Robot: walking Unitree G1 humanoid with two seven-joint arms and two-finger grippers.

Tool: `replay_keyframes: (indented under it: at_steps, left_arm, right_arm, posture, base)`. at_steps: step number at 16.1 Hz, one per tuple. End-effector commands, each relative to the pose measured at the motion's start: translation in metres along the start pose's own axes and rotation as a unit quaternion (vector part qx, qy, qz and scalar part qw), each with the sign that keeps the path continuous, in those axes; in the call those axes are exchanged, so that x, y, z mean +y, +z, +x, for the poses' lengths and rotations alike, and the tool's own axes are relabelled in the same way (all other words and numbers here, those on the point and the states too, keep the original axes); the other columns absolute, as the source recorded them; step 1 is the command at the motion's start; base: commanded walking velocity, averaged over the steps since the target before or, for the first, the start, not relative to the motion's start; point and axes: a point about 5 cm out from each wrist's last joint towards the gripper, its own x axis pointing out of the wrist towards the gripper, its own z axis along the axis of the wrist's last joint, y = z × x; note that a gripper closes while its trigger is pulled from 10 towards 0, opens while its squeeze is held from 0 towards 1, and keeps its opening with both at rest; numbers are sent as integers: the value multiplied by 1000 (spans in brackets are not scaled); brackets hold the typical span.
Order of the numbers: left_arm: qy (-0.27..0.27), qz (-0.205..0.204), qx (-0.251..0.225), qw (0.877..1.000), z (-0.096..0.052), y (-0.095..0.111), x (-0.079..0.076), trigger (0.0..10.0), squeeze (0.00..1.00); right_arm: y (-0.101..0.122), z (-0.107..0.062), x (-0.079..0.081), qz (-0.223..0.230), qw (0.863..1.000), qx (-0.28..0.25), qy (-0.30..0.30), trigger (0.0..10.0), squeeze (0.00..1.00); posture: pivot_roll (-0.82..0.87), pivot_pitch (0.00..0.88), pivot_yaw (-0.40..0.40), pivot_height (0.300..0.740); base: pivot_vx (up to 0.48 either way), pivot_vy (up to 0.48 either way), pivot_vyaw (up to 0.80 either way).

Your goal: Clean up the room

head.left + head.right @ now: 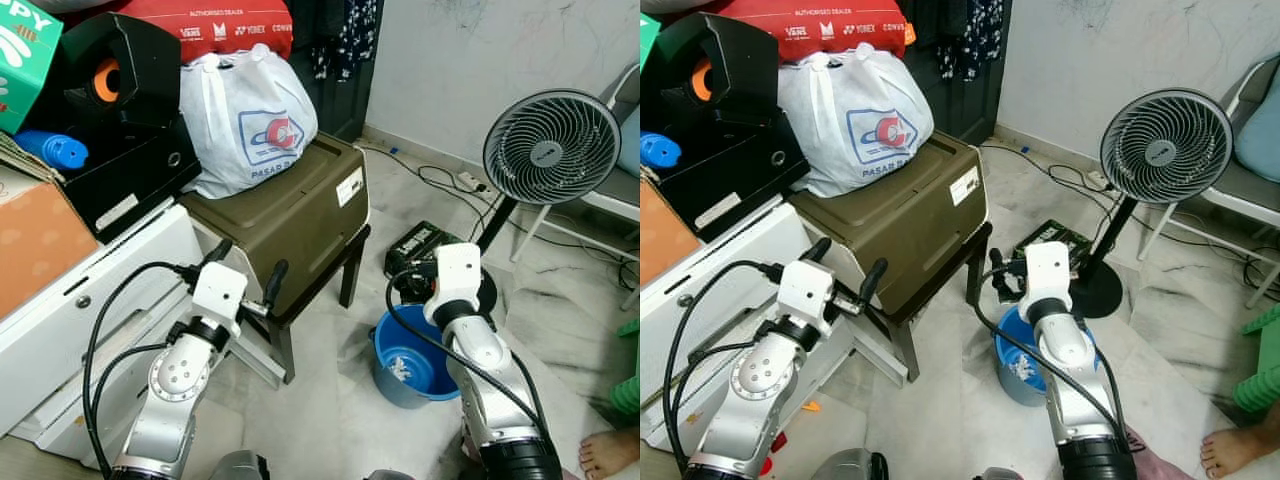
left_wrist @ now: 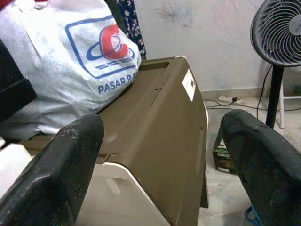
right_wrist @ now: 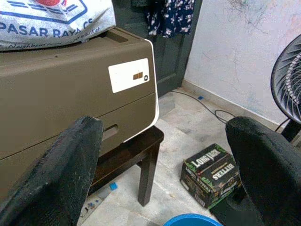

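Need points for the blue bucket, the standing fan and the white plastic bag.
blue bucket [image 1: 392, 378]: left eye view, on its outer wall, left side.
standing fan [image 1: 538, 147]: left eye view, on the centre of the round grille.
white plastic bag [image 1: 855, 125]: right eye view, on the printed logo at its front.

I saw even, bright indoor light with soft shadows under the stool [image 1: 300, 320]. Head views were sharp; in the wrist views the near black fingers [image 2: 61, 174] blurred, and the wall [image 3: 235, 56] looked slightly washed out.
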Motion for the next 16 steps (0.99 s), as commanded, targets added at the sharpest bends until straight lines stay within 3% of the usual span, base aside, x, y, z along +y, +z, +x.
replay_keyframes:
  at_steps: [1, 5, 11, 16]
  left_arm:
    - [-7, -3, 2, 1000, -1, 1, -2, 10000, 0]
    - [-18, -6, -2, 1000, -1, 1, -4, 10000, 0]
    - [-29, -11, -8, 999, -1, 4, -6, 10000, 0]
    - [-39, -20, -14, 999, -2, 5, -8, 10000, 0]
  right_arm:
    - [0, 1, -3, 4, 1000, 2, -4, 10000, 0]
    - [0, 2, -2, 7, 1000, 4, -3, 10000, 0]
    - [-1, 2, -1, 14, 1000, 8, -2, 10000, 0]
    - [-1, 3, -1, 11, 1000, 10, 2, 10000, 0]
  posture:
    - [-39, 0, -23, 740]
    - [-40, 0, -21, 740]
    - [-42, 0, -21, 740]
    - [-43, 0, -26, 740]
  base:
    - [0, 0, 0]
    - [0, 0, 0]
    - [0, 0, -718]
    - [181, 0, 0]
